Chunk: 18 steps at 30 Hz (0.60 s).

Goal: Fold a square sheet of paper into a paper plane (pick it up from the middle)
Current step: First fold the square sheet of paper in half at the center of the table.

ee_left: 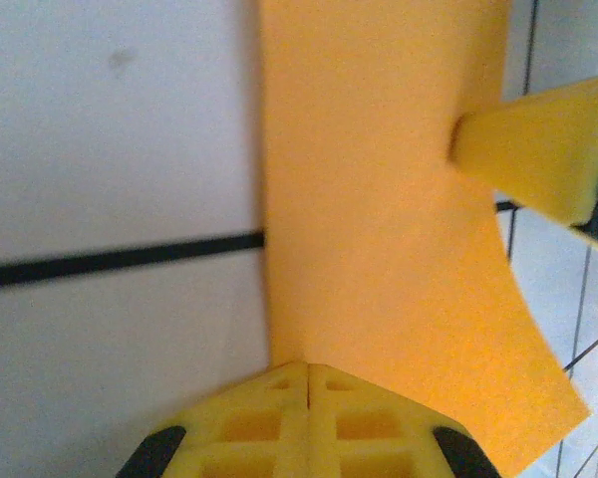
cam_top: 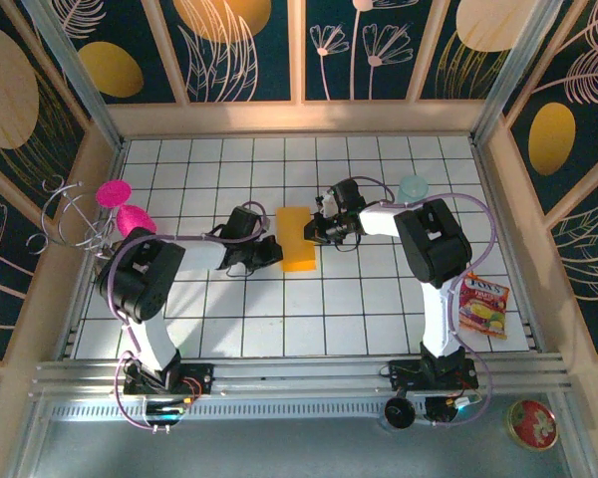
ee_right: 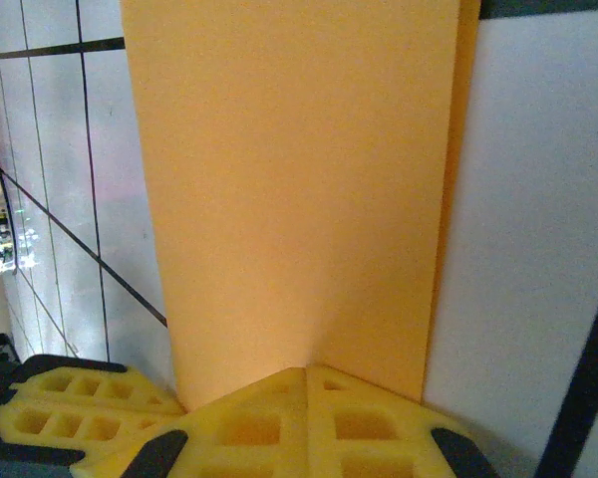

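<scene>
square sheet of paper (cam_top: 298,239): folded to a narrow rectangle, flat on the desk (cam_top: 379,309) mid-scene, long axis running near to far. left end effector (cam_top: 270,250): fingers together, tip touching the sheet's left long edge. right end effector (cam_top: 321,231): fingers together, tip on the right long edge, slightly farther along. sheet lies between them, both equally near.

Plain orange-yellow square sheet of paper (cam_top: 299,239), white table (cam_top: 379,309) gridded with dark lines, red-and-yellow snack packet (cam_top: 483,304) at four o'clock, pale teal cup (cam_top: 413,187) at two o'clock, navy wall panels (cam_top: 249,80) (gold discs, pale leaf outlines) at twelve o'clock
</scene>
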Available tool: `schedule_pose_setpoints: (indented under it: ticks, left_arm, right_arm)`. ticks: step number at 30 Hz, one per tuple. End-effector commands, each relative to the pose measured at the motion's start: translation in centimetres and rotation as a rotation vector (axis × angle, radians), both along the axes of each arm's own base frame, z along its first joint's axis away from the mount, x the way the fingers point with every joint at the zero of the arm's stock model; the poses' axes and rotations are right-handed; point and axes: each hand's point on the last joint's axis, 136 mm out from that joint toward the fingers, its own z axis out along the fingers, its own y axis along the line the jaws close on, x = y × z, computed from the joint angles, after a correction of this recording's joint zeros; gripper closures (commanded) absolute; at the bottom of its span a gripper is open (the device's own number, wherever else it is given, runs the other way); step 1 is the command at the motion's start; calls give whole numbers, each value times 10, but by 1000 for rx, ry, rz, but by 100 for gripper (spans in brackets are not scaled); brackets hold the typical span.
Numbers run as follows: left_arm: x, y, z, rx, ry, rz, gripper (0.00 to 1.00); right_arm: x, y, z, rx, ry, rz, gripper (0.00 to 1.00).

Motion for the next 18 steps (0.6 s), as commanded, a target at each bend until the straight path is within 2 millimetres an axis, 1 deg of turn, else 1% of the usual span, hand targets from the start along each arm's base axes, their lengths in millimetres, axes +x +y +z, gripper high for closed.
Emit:
schedule_pose_setpoints:
  ticks: [1,3,7,9,11,13,14,16,18]
  left_arm:
    - [-39,28,-21,124,162,10,100]
    - [-24,18,0,80,108,13,100]
    - [9,-10,42,-38,-1,8,100]
    - [21,-19,53,-73,-41,10,100]
    - [28,-26,53,-80,-45,9,100]
    - [29,-28,45,-77,-36,8,100]
    - [38,-37,53,-99,-61,0,100]
    - [36,-43,47,-115,-41,-15,100]
    - [29,-47,38,-124,-17,-30,100]
  right_arm:
    - [-71,-129,-139,-607,250,-112,100]
    - [-71,-128,-138,-600,248,-115,100]
    - [-70,-127,-138,-593,247,-122,100]
    - [-69,-126,-137,-587,246,-126,100]
    - [-68,-126,-137,-585,246,-128,100]
    - [-67,-125,-136,-582,244,-130,100]
    - [-67,-125,-137,-582,246,-129,100]
    - [-66,-124,-136,-582,246,-130,100]
    - [-66,-124,-136,-581,244,-130,100]
